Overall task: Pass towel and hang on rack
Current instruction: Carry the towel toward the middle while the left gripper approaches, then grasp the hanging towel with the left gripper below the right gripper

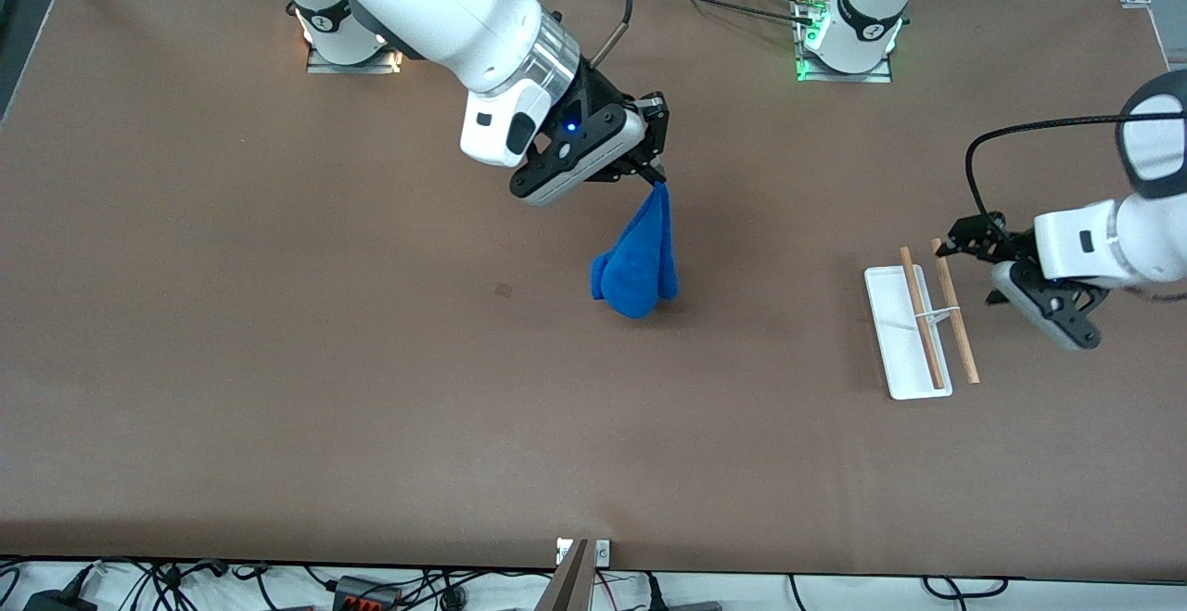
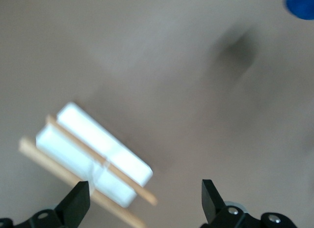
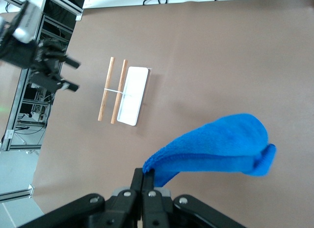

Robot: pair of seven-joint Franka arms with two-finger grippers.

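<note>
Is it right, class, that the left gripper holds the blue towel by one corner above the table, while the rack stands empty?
Not quite: the right gripper holds the blue towel, as the front view shows. The left gripper, jaws open, waits by the empty rack.

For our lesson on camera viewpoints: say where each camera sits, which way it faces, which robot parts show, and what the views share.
Front view: high across the table, facing both bases; both arms show, the right hand shut on the towel.
Left wrist view: on the left wrist, facing down on the rack; open left hand shows.
Right wrist view: on the right wrist; shut fingers pinch the towel.
Shared: rack and towel.
</note>
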